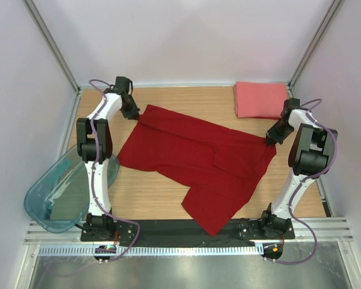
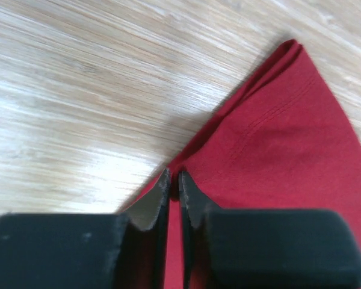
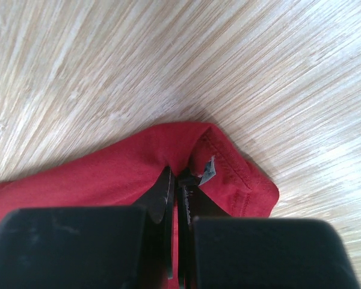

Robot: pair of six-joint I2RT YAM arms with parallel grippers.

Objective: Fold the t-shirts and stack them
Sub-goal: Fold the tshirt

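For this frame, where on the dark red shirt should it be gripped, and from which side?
At its two opposite corners, each approached from outside the cloth. The dark red shirt lies mostly flat and thin on the table, so only edges give something to pinch. The left gripper and right gripper are shut on such corners.

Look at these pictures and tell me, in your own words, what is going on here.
Two robot arms are working on a red shirt that lies spread across the table, partly folded. The left fingers are shut on its far left corner, and the right fingers are shut on its right corner. A pink shirt, already folded, sits at the far right. A teal bin lies at the left edge, untouched.
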